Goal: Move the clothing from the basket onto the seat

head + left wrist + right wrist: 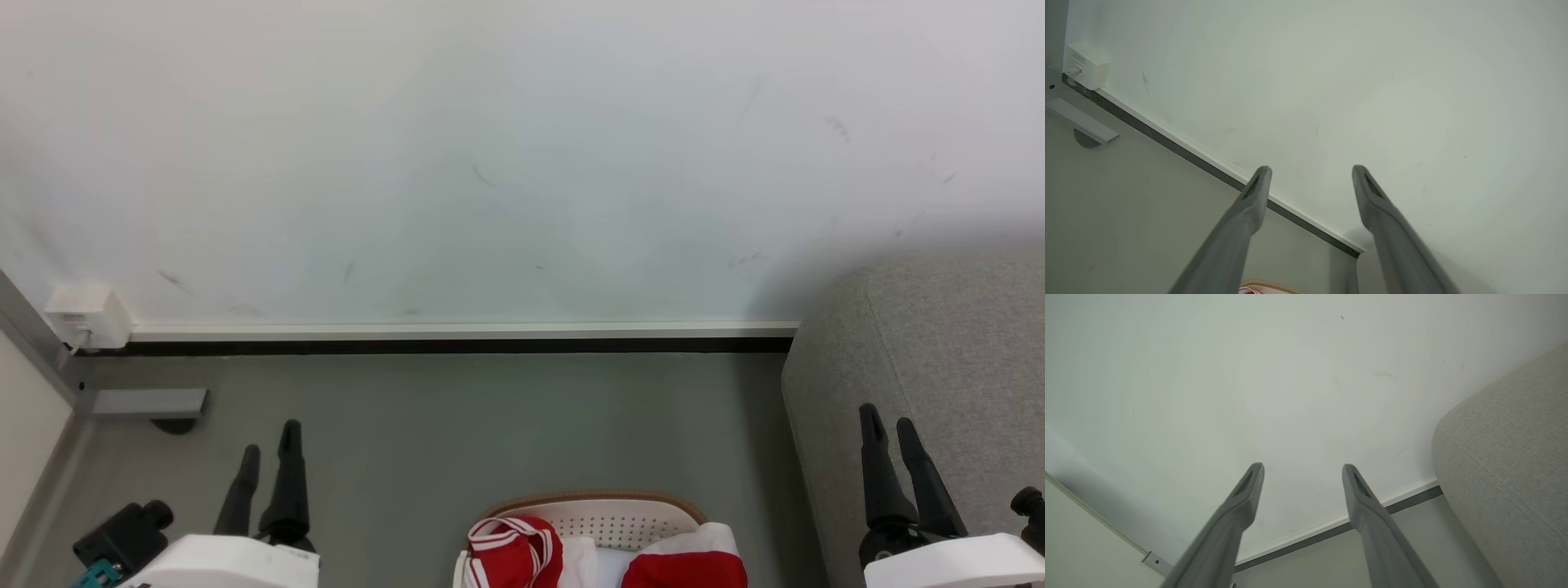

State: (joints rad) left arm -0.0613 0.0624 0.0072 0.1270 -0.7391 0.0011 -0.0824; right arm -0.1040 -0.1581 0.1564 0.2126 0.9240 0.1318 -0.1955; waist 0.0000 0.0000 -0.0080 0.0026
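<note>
The red clothing (516,557) with white stripes lies bunched in the white perforated basket (608,517) at the bottom middle of the head view; a second red and white fold (690,565) lies to its right. The basket's tan rim (1274,286) peeks in at the bottom of the left wrist view. The grey seat (939,359) rises at the right, also large in the right wrist view (1511,469). My left gripper (269,437) hangs open at lower left, clear of the basket. My right gripper (888,418) is open in front of the seat, holding nothing.
A pale wall (490,163) with a white and black skirting (457,336) runs across the back. A white socket box (86,314) and a grey door stop (147,403) sit at the far left. Grey floor (490,425) lies between wall and basket.
</note>
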